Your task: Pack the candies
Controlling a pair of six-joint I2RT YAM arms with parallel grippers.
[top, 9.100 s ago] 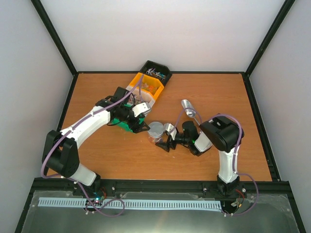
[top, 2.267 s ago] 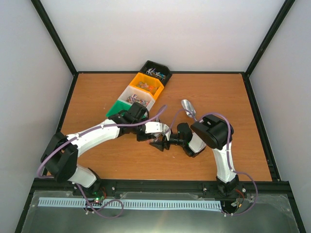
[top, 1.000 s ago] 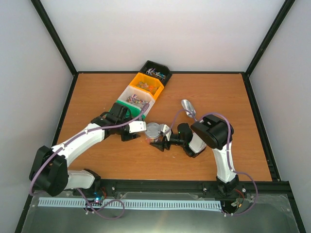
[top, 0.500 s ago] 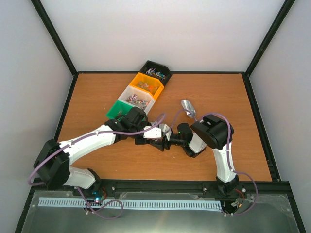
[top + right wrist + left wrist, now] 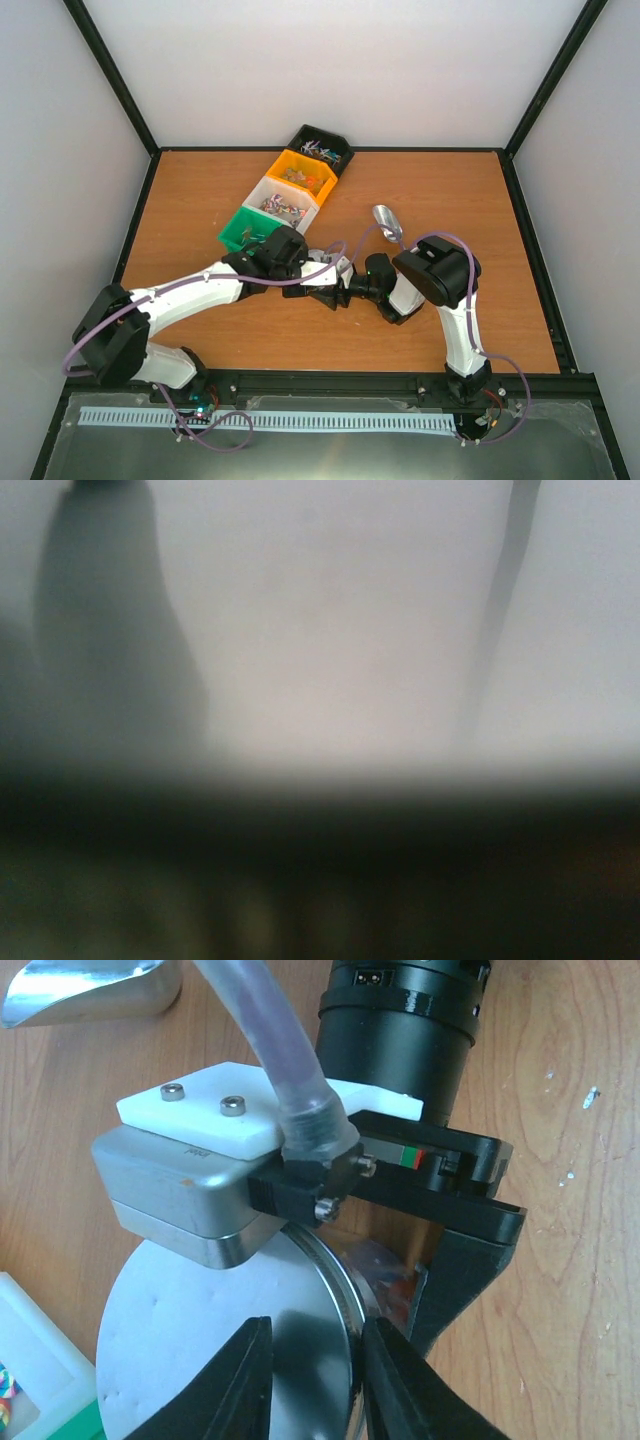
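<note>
- Wood-grain table [image 5: 200, 190], white walls [image 5: 330, 70], seen from the top camera: both arms meet at the table's centre. The left gripper [image 5: 318, 272] hangs just beside the right gripper [image 5: 340, 290], hiding whatever sits under them.
- Same view: the candies [image 5: 282, 207] lie in a diagonal row of four bins, green [image 5: 236, 232], white [image 5: 268, 190], orange [image 5: 318, 186] and black [image 5: 340, 158]. The row lies just behind the left gripper, the green bin nearest. A silver scoop [image 5: 388, 222] lies behind the right arm's wrist.
- Left wrist camera: the left gripper [image 5: 315, 1335] hovers over the round silver lid [image 5: 200, 1350] of a clear jar [image 5: 385, 1260]. Its jaws stand narrowly apart, nothing between them, bare lid showing in the gap.
- Same view: reddish candies [image 5: 395, 1285] show through the jar's wall, just right of the fingertips and higher. The right gripper stands wide around the jar, one black finger [image 5: 455, 1260] pressed to its wall, the other hidden under the wrist camera block [image 5: 185, 1185].
- Same view: one more striped sweet shows in the white bin at the left edge.
- Right wrist camera: a grey-white blur over a dark band; nothing can be made out.
</note>
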